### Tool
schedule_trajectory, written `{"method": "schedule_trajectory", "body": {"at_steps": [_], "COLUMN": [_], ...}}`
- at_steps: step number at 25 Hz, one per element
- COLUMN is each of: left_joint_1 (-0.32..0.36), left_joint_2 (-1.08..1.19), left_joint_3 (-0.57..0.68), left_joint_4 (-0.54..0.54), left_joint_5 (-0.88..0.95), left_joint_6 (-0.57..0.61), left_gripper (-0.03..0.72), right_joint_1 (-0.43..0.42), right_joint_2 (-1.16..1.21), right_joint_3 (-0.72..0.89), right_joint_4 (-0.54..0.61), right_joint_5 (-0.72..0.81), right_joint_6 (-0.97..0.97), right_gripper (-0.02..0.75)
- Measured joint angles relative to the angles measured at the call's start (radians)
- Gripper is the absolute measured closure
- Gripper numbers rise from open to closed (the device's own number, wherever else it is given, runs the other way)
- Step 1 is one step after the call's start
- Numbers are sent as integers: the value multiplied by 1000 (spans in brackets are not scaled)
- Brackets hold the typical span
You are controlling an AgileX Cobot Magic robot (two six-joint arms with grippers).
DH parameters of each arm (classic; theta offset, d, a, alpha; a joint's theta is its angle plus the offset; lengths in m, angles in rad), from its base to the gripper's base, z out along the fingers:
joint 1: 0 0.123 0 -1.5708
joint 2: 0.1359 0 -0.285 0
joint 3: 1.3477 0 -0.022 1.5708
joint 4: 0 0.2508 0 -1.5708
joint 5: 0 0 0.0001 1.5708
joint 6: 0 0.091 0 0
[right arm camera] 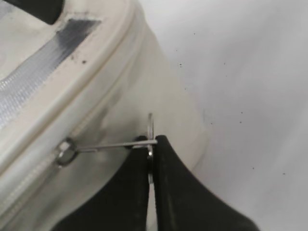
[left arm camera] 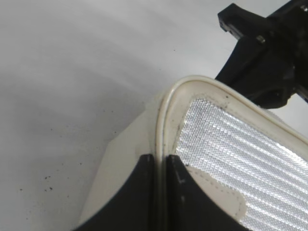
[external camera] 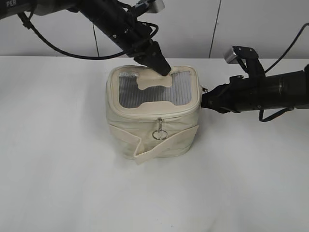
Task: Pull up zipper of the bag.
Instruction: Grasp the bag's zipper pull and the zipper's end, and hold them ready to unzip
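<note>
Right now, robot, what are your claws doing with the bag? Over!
Left claw shut, pinching rim at back of bag top. Right claw shut on ring pull at bag's side. Front slider untouched. Nothing in the way.

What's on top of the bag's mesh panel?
Two cream wavy-edged patches lie on the mesh panel, with the shut left hand pinching the lid's rim at the back. The contact spot beneath is covered.

- The exterior view looks down at a slant from the front, across the white worktop (external camera: 58,169) toward the back wall, with the bag (external camera: 152,113) mid-frame.
- The left wrist view sits very close above the bag's lid (left arm camera: 240,149), looking past its own left claw (left arm camera: 161,192) toward the other arm.
- The right wrist view is pressed close to the bag's side, over the right claw (right arm camera: 151,159).
- All three views share the lid rim.
</note>
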Motion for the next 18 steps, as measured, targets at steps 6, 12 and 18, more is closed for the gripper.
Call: {"method": "schedule_trajectory", "body": {"at_steps": [6,12,18], "left_joint_1": [0,0,0], "left_joint_2": [0,0,0], "left_joint_3": [0,0,0], "left_joint_4": [1,1,1], "left_joint_5": [0,0,1], "left_joint_6": [0,0,0], "left_gripper": [644,644,644], "right_joint_1": [0,0,0], "right_joint_2": [-73,-115,-181], "right_joint_3": [76,143,229], "right_joint_4": [-12,-110,-148], "right_joint_5": [-13,-32,-31], "right_joint_6": [1,50,69], "right_gripper": [717,717,717]}}
